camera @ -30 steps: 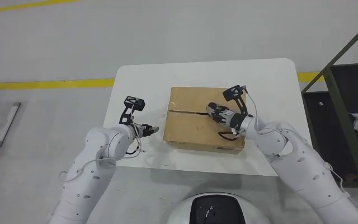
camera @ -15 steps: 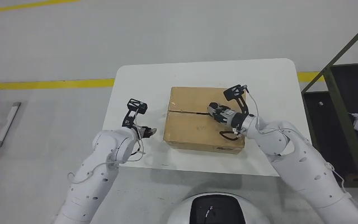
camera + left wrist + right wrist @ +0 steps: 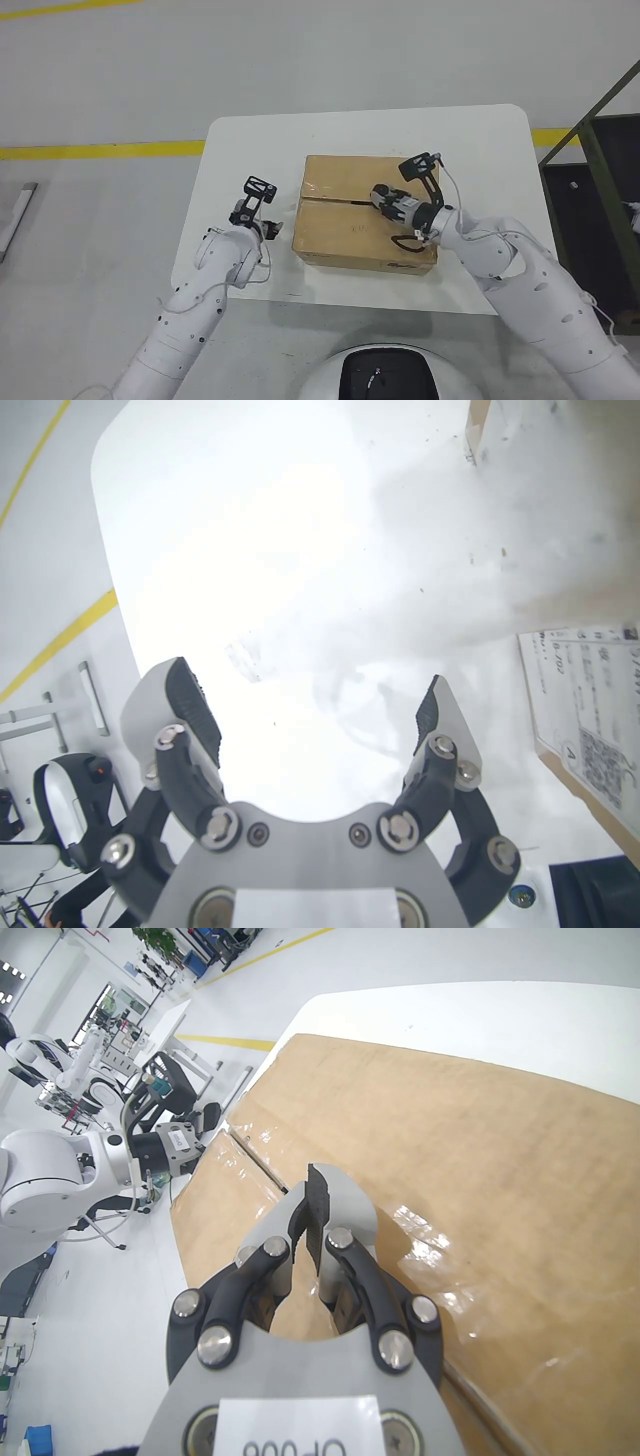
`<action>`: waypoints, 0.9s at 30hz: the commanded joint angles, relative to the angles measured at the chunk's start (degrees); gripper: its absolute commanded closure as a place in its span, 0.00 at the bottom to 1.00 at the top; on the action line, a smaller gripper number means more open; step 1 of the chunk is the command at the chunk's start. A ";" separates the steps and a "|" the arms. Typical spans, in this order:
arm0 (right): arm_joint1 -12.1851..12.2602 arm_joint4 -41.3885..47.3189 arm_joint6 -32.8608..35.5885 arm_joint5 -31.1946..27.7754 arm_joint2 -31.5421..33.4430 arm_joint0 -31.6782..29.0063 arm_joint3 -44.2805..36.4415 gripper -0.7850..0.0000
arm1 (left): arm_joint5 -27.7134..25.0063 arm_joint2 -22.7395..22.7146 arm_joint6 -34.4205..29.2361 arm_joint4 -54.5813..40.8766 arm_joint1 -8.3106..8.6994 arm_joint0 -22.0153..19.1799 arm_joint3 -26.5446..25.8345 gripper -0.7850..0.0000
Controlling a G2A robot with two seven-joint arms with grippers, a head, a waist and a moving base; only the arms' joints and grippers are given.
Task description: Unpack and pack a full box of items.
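Note:
A closed brown cardboard box (image 3: 345, 215) lies in the middle of the white table (image 3: 480, 140), its two top flaps meeting at a taped seam (image 3: 260, 1163). My right gripper (image 3: 379, 196) rests on the box top beside that seam, shut with nothing between its pads (image 3: 312, 1208). My left gripper (image 3: 272, 230) hovers just off the box's left side, open and empty, fingers (image 3: 192, 705) spread over bare tabletop. The box side with a white printed label (image 3: 585, 700) stands close by in the left wrist view. The left arm (image 3: 100, 1158) appears beyond the box edge in the right wrist view.
The table's left edge (image 3: 107, 565) drops to a grey floor with a yellow line (image 3: 100, 150). A dark metal rack (image 3: 600, 170) stands at the right of the table. Bare tabletop lies left of and behind the box.
My left gripper has moved right, closer to the box's left side, with its arm swinging in. The right gripper has stayed on the box top.

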 commanded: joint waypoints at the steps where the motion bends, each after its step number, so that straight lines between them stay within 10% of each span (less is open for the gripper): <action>1: -0.05 -0.01 -0.13 -0.05 -0.05 0.09 0.06 1.00 | -0.39 1.39 1.50 1.03 -0.73 -0.87 2.41 0.00; 5: -0.10 -0.03 -0.42 0.07 0.02 0.04 0.10 1.00 | -0.06 3.00 4.52 2.12 -1.99 -1.88 6.79 0.00; 13: -0.12 -0.14 -0.39 0.30 0.40 -0.41 -0.10 1.00 | 1.22 5.20 7.75 3.76 -4.42 -3.88 12.69 0.79; 17: -0.13 -0.19 -0.33 0.30 0.49 -0.51 -0.20 1.00 | 2.90 5.15 9.05 4.42 -5.18 -4.10 14.10 0.98; 27: -0.24 -0.02 -0.16 0.48 0.61 -0.58 -0.19 1.00 | 5.31 3.28 10.63 5.55 -6.33 -3.47 15.29 1.00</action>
